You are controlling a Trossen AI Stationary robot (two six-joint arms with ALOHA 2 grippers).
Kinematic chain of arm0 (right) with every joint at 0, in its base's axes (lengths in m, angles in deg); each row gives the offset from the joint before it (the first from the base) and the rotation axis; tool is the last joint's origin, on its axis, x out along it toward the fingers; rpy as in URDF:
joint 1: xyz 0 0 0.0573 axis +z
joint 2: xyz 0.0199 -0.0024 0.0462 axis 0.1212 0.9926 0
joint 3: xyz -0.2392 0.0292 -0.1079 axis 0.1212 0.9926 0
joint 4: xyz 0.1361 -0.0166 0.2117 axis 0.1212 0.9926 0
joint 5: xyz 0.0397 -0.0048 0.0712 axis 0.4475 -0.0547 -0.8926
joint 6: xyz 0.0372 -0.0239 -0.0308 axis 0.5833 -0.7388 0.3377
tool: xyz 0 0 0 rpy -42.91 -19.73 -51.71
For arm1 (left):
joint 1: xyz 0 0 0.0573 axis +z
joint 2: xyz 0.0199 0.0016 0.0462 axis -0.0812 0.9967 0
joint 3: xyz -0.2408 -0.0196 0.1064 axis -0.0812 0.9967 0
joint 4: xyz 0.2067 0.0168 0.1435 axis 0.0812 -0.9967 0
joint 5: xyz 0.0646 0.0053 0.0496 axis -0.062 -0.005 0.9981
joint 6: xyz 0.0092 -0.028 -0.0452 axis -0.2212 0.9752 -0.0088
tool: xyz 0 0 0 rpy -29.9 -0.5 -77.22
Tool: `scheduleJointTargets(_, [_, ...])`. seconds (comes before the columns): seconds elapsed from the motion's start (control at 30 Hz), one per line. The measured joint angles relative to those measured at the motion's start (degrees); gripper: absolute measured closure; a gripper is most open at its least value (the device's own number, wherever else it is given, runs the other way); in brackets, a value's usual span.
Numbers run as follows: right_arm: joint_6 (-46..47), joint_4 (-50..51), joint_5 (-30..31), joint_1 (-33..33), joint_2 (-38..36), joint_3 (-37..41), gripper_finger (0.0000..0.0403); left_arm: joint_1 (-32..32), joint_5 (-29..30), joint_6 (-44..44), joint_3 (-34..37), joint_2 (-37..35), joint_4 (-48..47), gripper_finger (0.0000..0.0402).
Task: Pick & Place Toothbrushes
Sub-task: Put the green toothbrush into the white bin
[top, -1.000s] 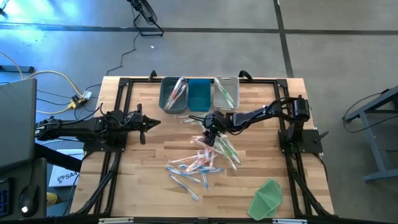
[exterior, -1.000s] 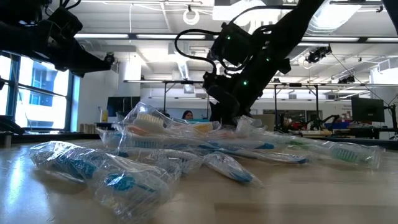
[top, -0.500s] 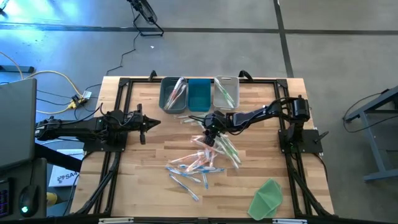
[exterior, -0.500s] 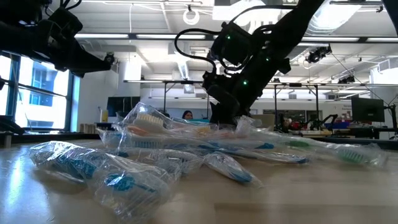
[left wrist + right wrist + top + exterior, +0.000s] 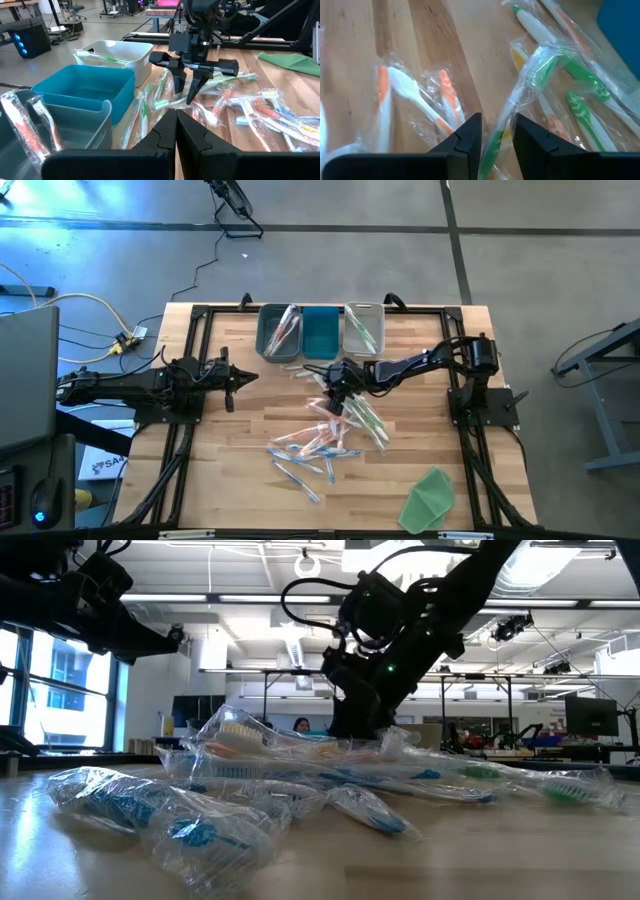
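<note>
- toothbrushes (image 5: pixel 330 435) in clear wrappers lie in a loose pile on the middle of the wooden table (image 5: pixel 230 470).
- the right gripper (image 5: pixel 337 388) is down at the top edge of the pile, just in front of the bins.
- in the right wrist view its two dark fingers (image 5: pixel 465 137) are partly closed, with a green toothbrush (image 5: pixel 530 95) in its wrapper running between them. it is not pinched yet.
- orange and white brushes (image 5: pixel 402 92) lie beside it on the wood.
- three bins sit in a row at the far edge: a grey bin (image 5: pixel 265 340) with brushes in it, a blue bin (image 5: pixel 320 345), and a pale bin (image 5: pixel 350 335) with green brushes in it.
- the left gripper (image 5: pixel 246 376) waits at the left side of the table, well apart from the pile, with its fingers shut together and holding nothing.
- a green cloth (image 5: pixel 430 498) lies near the right front corner.
</note>
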Motion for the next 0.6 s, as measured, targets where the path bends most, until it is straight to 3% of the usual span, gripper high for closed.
scheduleJointTargets(0.4, [-0.2, -0.48, -1.24, 0.0, -0.01, 0.0, 0.031, 0.0, -0.04, 0.02, 0.0, -0.02, 0.0, 0.04])
scheduleJointTargets(0.6, [-0.2, -0.48, -1.23, 0.0, -0.01, 0.0, 0.0337, 0.0, -0.35, 0.04, 0.0, -0.02, 0.0, 0.04])
